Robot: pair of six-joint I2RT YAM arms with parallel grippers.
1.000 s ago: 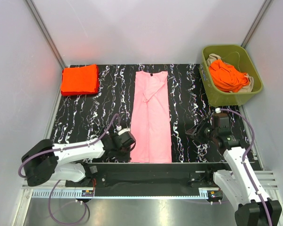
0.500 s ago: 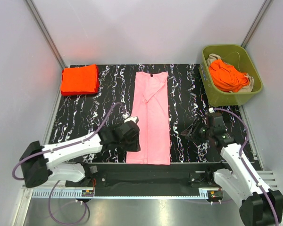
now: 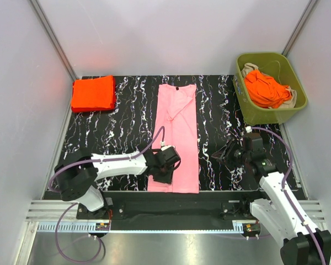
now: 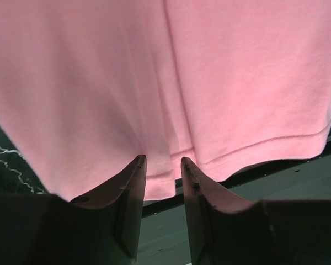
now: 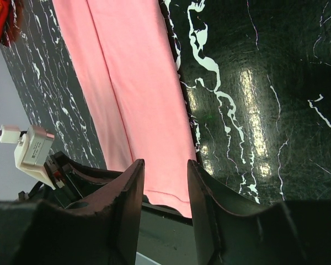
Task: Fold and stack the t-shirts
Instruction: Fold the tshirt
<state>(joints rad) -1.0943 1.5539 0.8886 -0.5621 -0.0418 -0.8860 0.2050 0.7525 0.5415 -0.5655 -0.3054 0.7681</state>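
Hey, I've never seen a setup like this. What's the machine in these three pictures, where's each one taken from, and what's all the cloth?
These are two small robot arms bolted at the near edge of a black marbled table. The wide picture looks down from above and behind them; the other two come from a camera on each wrist, showing that arm's own jaws. A light pink t-shirt lies flat as a long narrow strip down the middle. A folded orange-red pile sits at the far left, and more orange-red cloth fills an olive-green bin at the far right. The left arm reaches over the pink shirt's near hem, jaws apart, gripping nothing. The right arm hovers over bare table beside the shirt, jaws open and empty.
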